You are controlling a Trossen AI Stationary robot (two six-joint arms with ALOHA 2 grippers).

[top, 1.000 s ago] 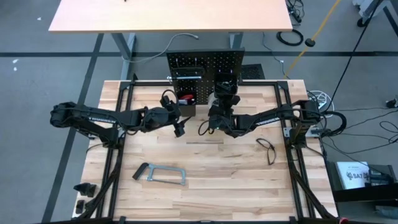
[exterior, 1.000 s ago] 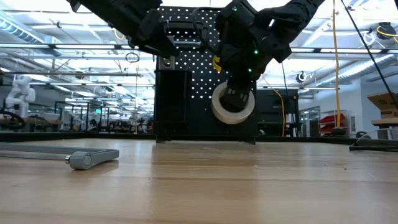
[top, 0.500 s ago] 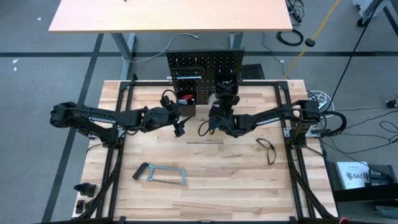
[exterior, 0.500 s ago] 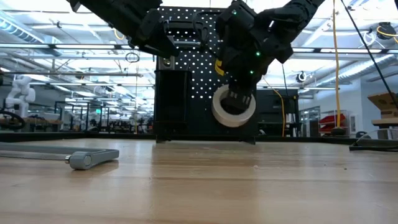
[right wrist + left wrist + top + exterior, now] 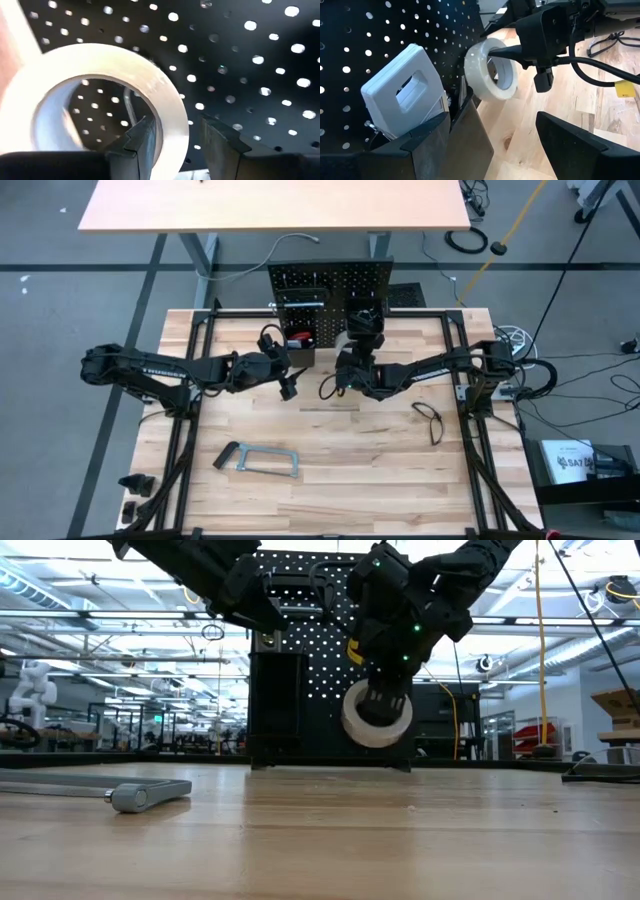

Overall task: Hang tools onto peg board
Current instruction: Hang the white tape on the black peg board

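Observation:
The peg board (image 5: 330, 285) stands upright at the table's far edge, a black perforated panel. A white tape roll (image 5: 377, 712) hangs just in front of it, with my right gripper (image 5: 352, 340) shut on it. Through the roll's hole a thin metal hook (image 5: 127, 107) on the board shows. My left gripper (image 5: 289, 387) hovers open, holding nothing, left of the roll, near a black bin (image 5: 300, 350). A white slotted block (image 5: 402, 90) stands in that bin against the board. My right gripper has one finger (image 5: 142, 137) inside the roll's hole and the other (image 5: 220, 135) outside, with the roll's wall (image 5: 172, 125) between them. The fingers reach from the table's near side toward the board. The roll stands on edge, lifted clear of the table.
A grey hacksaw (image 5: 255, 460) lies on the table at the near left, and its end (image 5: 150, 795) shows in the low view. Black-framed glasses (image 5: 430, 420) lie at the right. A black cable loop hangs between the two grippers.

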